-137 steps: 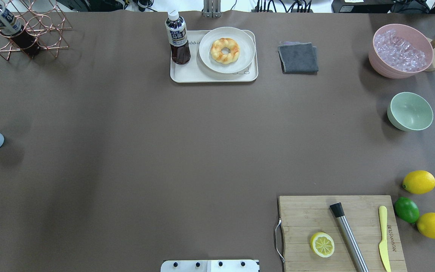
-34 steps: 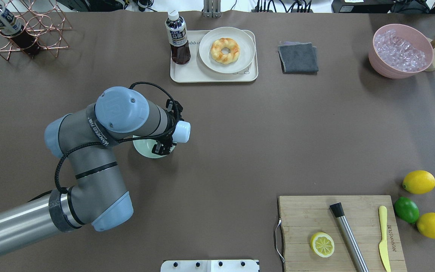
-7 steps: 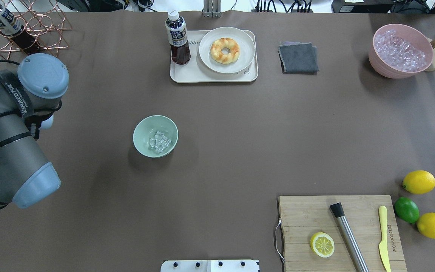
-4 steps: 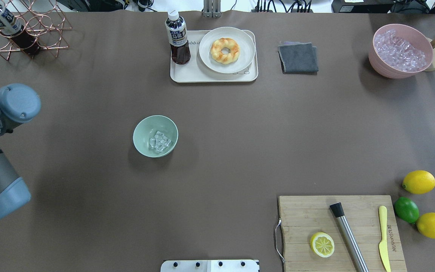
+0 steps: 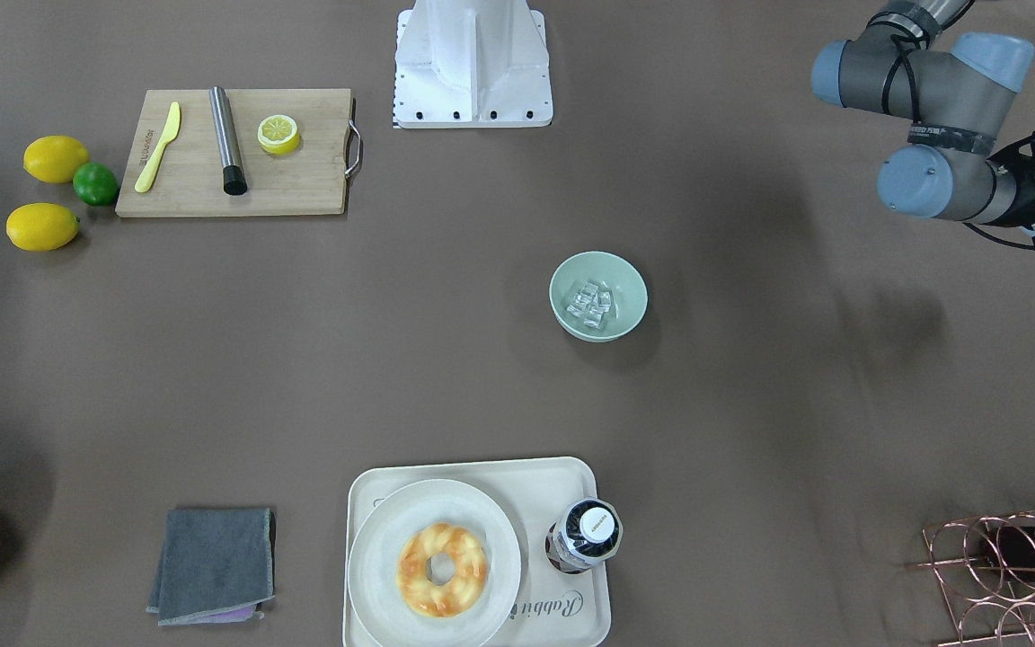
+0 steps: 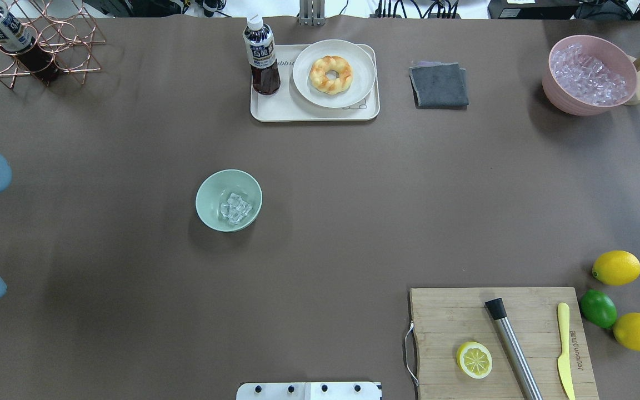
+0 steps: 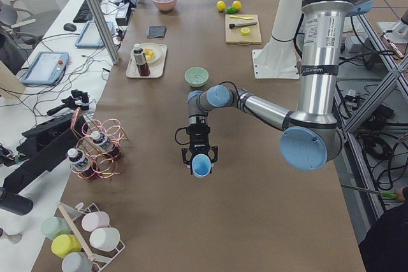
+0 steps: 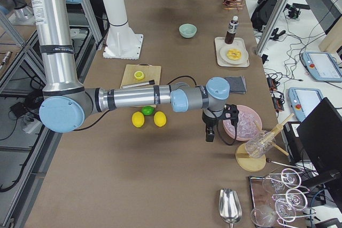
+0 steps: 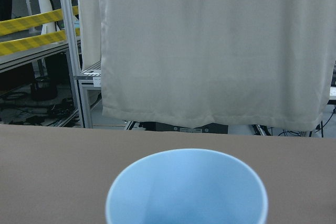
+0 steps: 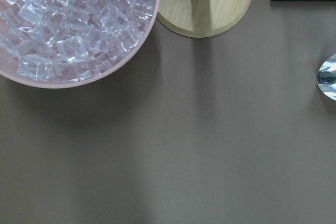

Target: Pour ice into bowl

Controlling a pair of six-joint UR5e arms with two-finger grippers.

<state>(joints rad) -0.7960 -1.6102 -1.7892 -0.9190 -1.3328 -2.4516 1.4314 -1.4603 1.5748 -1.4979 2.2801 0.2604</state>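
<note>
The bowl (image 6: 209,189) stands upright on the brown table (image 6: 353,222), left of the middle and well apart from everything else. The ice (image 6: 235,208) lies in a cluster at its bottom (a handful of clear cubes, touching one another).

The left gripper (image 7: 200,159) hangs above the table's left end, well to the left of the bowl. Its jaws are clamped on the light blue cup (image 9: 186,192). The wrist view looks over the cup's open rim, and I cannot tell how far the cup tilts.

The right gripper (image 8: 210,136) hangs at the right end, near the pink tub (image 6: 561,103), which holds a heap of cubes (image 6: 589,75). Its jaws are wide apart.

At the far edge a tray (image 6: 264,108) bears a bottle (image 6: 261,58) and a plate (image 6: 303,83) with a doughnut (image 6: 331,74). A grey cloth (image 6: 439,84) lies to the tray's right.

Near right, a cutting board (image 6: 448,316) carries a lemon slice (image 6: 474,359), a metal rod (image 6: 514,347) and a yellow knife (image 6: 564,350). Two lemons (image 6: 616,267) and a lime (image 6: 598,308) lie just beside it.
</note>
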